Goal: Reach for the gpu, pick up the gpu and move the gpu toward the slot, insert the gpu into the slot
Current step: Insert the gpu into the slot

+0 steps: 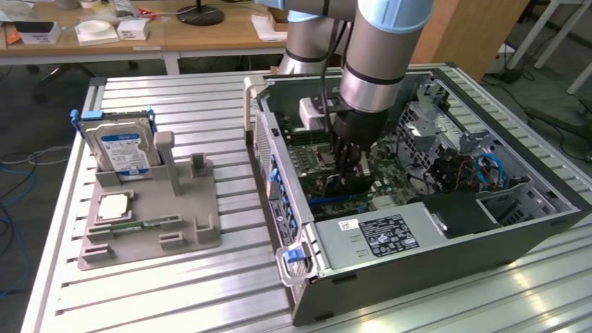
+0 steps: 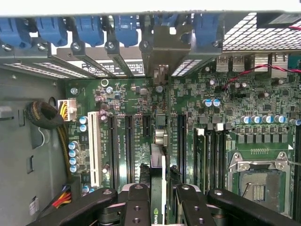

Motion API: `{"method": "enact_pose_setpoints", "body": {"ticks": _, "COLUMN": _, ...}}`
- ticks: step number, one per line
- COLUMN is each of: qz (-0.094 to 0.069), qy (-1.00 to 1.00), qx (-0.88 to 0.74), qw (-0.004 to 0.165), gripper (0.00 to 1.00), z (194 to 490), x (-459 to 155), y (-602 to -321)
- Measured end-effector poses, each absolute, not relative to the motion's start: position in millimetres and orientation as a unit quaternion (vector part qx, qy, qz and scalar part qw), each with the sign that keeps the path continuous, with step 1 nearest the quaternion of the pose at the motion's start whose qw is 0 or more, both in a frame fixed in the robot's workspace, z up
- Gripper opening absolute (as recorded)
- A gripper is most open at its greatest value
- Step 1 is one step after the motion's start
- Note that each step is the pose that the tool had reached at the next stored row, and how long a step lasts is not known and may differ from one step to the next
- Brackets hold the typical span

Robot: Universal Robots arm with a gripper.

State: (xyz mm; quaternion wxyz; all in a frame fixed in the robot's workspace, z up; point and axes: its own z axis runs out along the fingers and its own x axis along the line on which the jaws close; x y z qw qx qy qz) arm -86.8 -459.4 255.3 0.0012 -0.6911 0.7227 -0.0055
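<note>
We have the end effector (image 2: 162,207) lowered into the open computer case (image 1: 518,229), which lies on its side on the slatted surface (image 1: 185,291) toward the exterior view's right edge. Its fingers (image 2: 137,207) are clamped on the gpu (image 2: 160,188), a thin card held edge-on between them (a small green logo shows on its near face). The card hangs straight below the end effector, its long axis running along the motherboard (image 2: 221,113) toward the case's rear bracket wall (image 2: 160,47). The slot (image 2: 158,141) lies directly under the card's lower edge, parallel to it among the other dark connector strips. From the wrist view the edge seems to sit at or just above the groove; we cannot tell whether it is already seated. In the exterior view the hard drive (image 1: 125,149) stands in its grey holder (image 1: 148,236), well apart near the surface's opposite edge.
</note>
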Motion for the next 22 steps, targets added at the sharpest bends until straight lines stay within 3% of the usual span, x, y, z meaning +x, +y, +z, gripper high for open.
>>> {"method": "enact_pose_setpoints", "body": {"ticks": 22, "qz": -0.007, "qy": 0.722, "qx": -0.692, "qw": 0.001, "gripper": 0.26, "z": 250.8, "x": -88.0, "y": -458.6}}
